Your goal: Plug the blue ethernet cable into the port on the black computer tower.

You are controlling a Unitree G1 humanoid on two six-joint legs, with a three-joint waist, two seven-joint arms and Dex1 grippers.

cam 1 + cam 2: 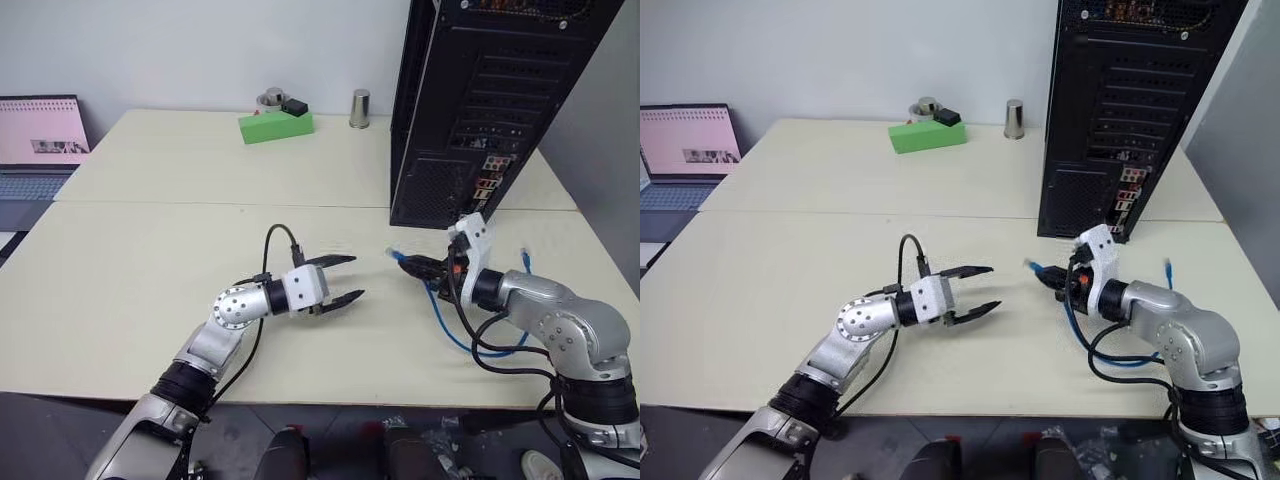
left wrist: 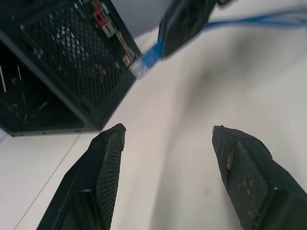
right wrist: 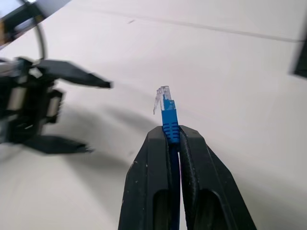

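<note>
The right gripper (image 3: pixel 173 136) is pinching the blue ethernet cable (image 1: pixel 447 322) just behind its clear plug (image 3: pixel 162 96), which is sticking out past the fingertips and pointing across the table (image 1: pixel 150 250) toward the left gripper (image 1: pixel 345 278), not toward the black computer tower (image 1: pixel 480 110). The left gripper is hovering with its jaws spread wide and holding nothing. So the grasp is looking done, while the turn toward the rear panel and the actual insertion are still waiting (the plug is sitting well short of any port). The rest of the cord is looping on the tabletop beside the right arm, its far end lying near the table's right edge. Open tabletop is lying between the two grippers and in front of the tower's base, giving room to swing; the tower is standing close behind the right wrist, so clearance there is looking tighter.
</note>
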